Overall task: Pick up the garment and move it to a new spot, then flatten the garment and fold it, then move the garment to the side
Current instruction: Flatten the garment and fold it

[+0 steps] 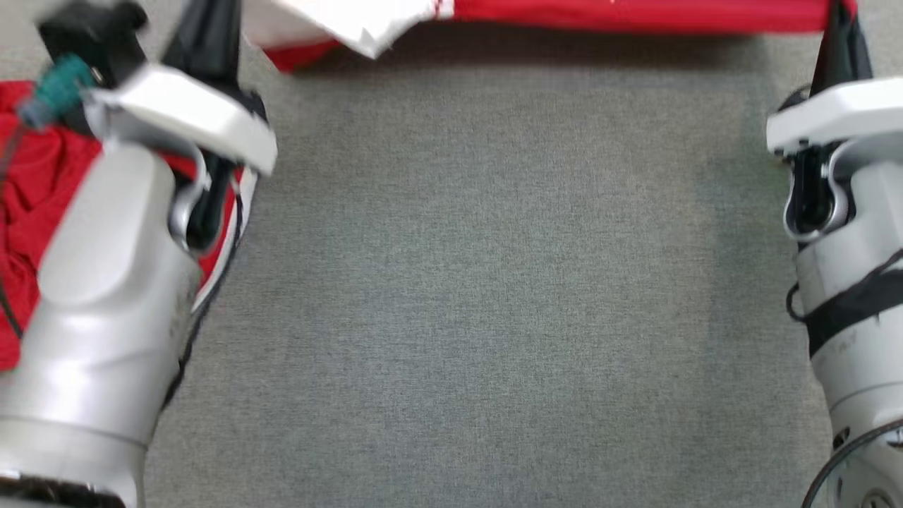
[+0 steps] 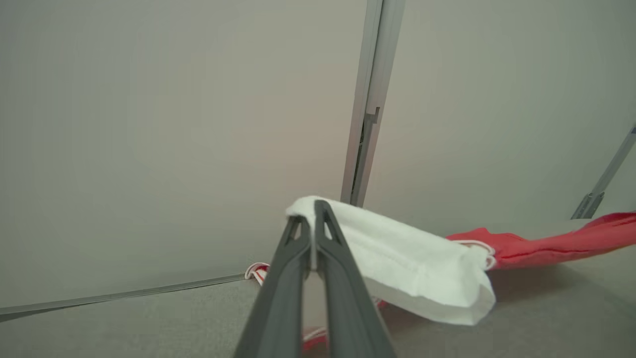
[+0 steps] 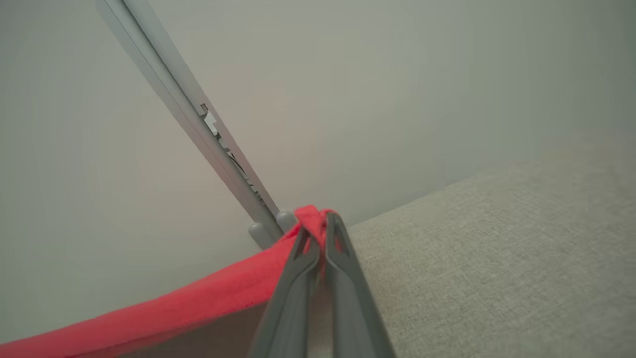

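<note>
The garment (image 1: 635,14) is looking like soft, matt red cloth with a white fleecy panel. The table covering (image 1: 480,282) is showing a rough grey weave. The left forearm shell (image 1: 106,268) is gleaming like smooth pale plastic, while the left gripper (image 2: 314,211) is looking matt, dark and plastic.

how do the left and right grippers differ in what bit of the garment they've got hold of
The left gripper is shut on a white fold of the garment; the right gripper is shut on a bunched red edge. Red cloth lies under the left forearm in the head view; the right forearm is over bare grey surface. Both are shut, with the garment stretched between them.
</note>
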